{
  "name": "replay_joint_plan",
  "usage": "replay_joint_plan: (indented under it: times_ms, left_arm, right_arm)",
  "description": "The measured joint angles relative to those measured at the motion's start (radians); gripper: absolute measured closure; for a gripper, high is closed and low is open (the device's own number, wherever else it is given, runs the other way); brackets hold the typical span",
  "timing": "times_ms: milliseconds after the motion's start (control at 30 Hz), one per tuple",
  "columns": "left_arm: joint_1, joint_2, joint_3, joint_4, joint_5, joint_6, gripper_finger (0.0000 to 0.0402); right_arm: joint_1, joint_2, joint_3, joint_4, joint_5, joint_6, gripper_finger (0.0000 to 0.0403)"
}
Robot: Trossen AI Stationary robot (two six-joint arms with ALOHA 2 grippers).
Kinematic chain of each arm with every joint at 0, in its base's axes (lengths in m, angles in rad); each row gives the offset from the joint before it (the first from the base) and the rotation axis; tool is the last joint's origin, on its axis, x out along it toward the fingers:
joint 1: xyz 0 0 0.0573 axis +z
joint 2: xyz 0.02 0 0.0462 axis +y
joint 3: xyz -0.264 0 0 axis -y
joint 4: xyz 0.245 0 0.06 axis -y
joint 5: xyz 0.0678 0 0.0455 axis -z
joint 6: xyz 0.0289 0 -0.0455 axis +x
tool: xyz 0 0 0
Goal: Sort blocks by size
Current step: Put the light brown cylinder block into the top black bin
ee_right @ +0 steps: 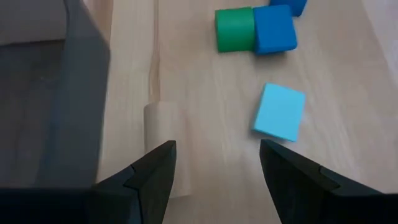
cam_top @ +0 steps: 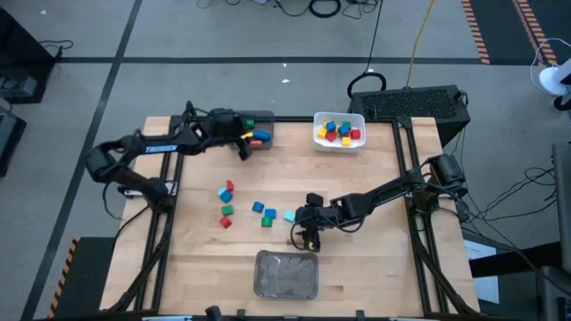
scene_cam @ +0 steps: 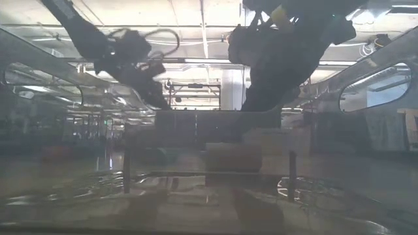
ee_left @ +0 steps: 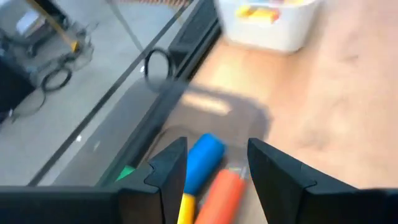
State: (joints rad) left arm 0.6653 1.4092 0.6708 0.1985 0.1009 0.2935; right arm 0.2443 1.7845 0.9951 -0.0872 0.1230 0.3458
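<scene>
Wooden table [cam_top: 375,267]: holds three bins, both arms and scattered blocks.
Grey bin, near edge [cam_top: 286,275]: just beside the right gripper.
Dark bin, far left [cam_top: 259,134]: contains blue, orange and green blocks [ee_left: 204,163].
White bin, far right [cam_top: 339,131]: contains red, yellow and blue blocks.
Left gripper [ee_left: 214,177]: over the dark bin, fingers spread, grasping nothing.
Right gripper [ee_right: 214,177]: fingers apart, empty, low over the table near a tan cylinder [ee_right: 163,134].
Loose blocks [cam_top: 226,203]: mid-table; light blue cube [ee_right: 280,112] nearest the right gripper.
</scene>
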Motion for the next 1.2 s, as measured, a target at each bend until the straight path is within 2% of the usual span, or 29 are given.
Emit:
replay_joint_plan:
  times_ms: [367, 733, 900, 1100, 1200]
  left_arm:
    - [-0.185, -0.160, 0.000, -0.032, 0.002, -0.050, 0.0230]
    - [-0.316, -0.171, 0.000, -0.030, 0.002, -0.053, 0.0230]
    - [-0.360, -0.171, 0.000, -0.030, 0.002, -0.064, 0.0230]
    - [-0.405, -0.171, 0.000, -0.050, 0.001, -0.079, 0.0230]
    - [-0.425, -0.171, 0.000, -0.081, 0.002, -0.079, 0.0230]
  right_arm:
    - [0.021, 0.067, 0.000, 0.036, -0.062, 0.005, 0.0179]
    - [0.024, 0.119, 0.002, 0.045, -0.059, 0.011, 0.0180]
    - [0.023, 0.113, 0.000, 0.057, -0.043, -0.002, 0.0213]
    - [0.023, 0.112, 0.001, 0.059, -0.035, -0.006, 0.0291]
    - [0.024, 0.112, 0.001, 0.060, -0.003, -0.006, 0.0292]
